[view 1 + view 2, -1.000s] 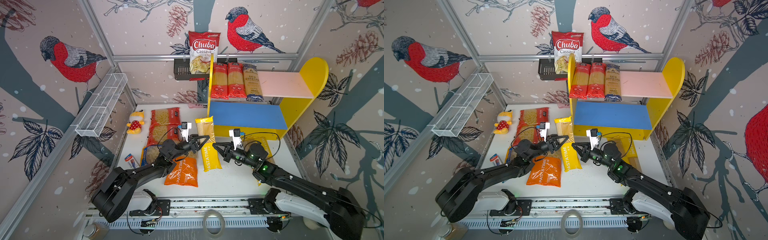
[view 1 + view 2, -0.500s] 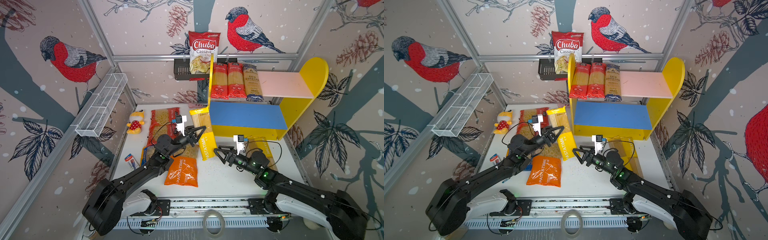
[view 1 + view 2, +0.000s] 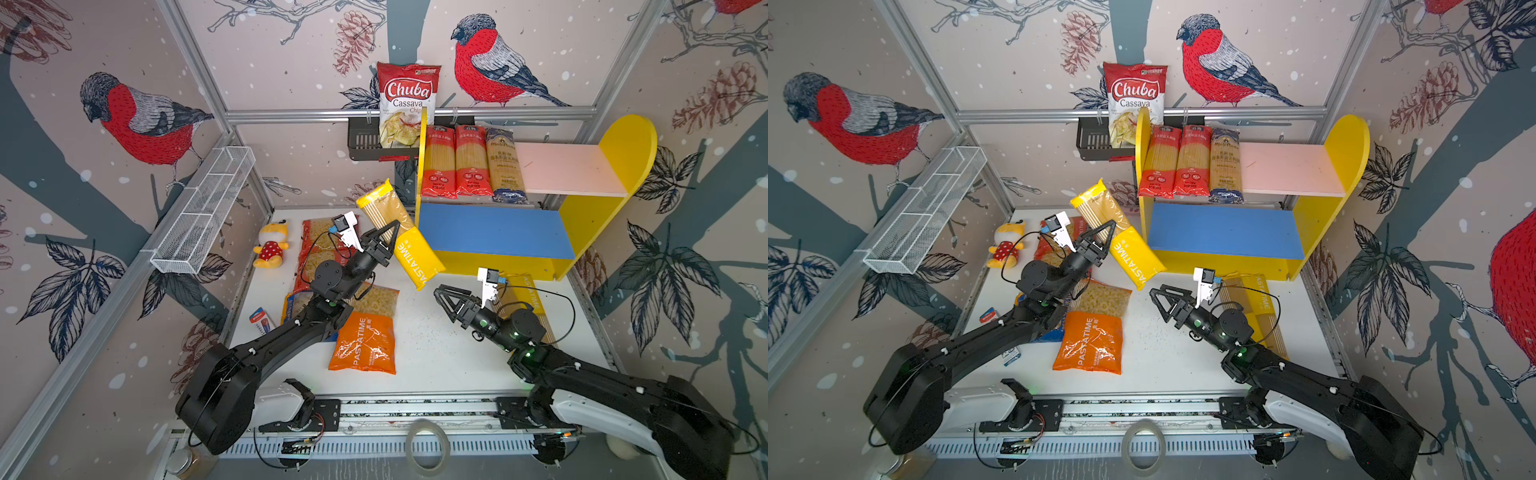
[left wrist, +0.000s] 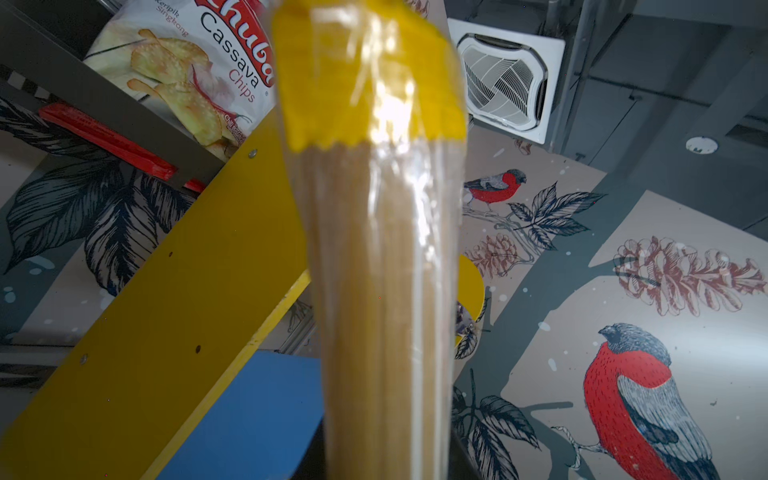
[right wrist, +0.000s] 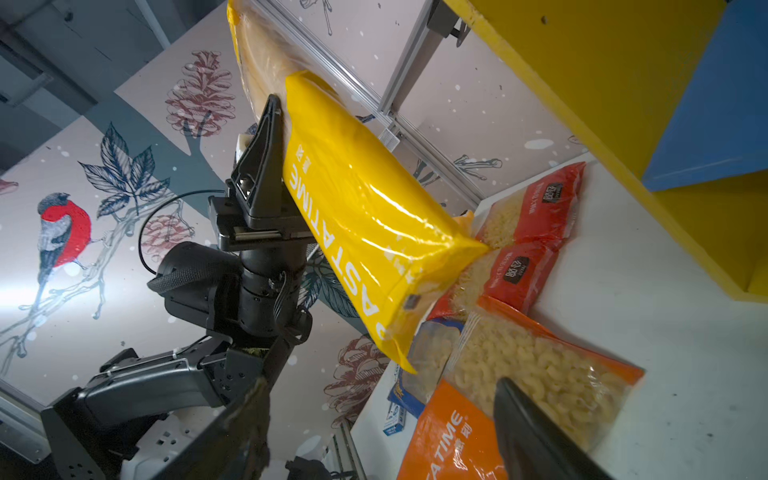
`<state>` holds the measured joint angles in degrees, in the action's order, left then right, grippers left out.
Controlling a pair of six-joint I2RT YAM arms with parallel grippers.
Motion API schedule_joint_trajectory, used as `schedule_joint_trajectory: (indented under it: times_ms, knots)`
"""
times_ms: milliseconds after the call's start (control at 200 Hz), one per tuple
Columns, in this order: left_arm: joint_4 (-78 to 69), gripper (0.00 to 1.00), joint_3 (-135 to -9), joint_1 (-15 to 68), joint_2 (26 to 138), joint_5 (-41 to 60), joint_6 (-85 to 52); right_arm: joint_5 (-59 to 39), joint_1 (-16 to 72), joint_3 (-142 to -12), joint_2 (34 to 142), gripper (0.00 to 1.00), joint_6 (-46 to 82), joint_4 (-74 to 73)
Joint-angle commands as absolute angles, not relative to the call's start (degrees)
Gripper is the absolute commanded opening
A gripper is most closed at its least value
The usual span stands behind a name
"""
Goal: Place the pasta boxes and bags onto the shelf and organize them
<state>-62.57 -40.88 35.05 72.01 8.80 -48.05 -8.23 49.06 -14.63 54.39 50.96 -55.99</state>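
Note:
My left gripper is shut on a long yellow PASTATIME spaghetti pack, held tilted in the air just left of the shelf. The same pack fills the left wrist view. On the pink upper board stand two red spaghetti packs and a dark-blue one. The blue lower board is bare. My right gripper hangs open and empty over the table. An orange macaroni bag, red macaroni bags and another yellow pack lie on the table.
A Chuba chips bag stands in the black wall rack. A plush toy lies at the table's back left, below the white wire basket. A small red-blue pack sits near the left edge.
My right gripper opened, let go of the yellow spaghetti pack and drew back to the right. My left gripper lifted the pack higher and carried it back toward the shelf.

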Motion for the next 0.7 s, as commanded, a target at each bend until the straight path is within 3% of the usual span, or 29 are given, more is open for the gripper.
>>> schedule_joint_trajectory:
  times_ms: [0,170,370,550,695]
  knots:
    - [-72.25,0.00,-41.44,36.23,71.02,6.92,-50.65,-8.01,48.69,-15.31,55.55,0.81,51.60,-64.34]
    - [-73.66,0.00,-41.04,37.15,71.24,6.50,-53.88,-12.85,46.91,-18.36,58.64,0.72,51.37,-69.69]
    - [-74.95,0.00,-41.40,37.67,70.97,6.72,-55.89,-15.48,46.53,-20.21,62.02,0.50,52.18,-74.12]
    - [-74.71,0.00,-41.16,37.71,70.33,7.14,-57.02,-15.20,46.30,-20.56,64.63,0.37,53.48,-78.04]
    - [-74.26,0.00,-40.36,37.71,70.13,6.95,-57.46,-16.83,46.25,-22.60,66.39,0.34,53.79,-78.59]
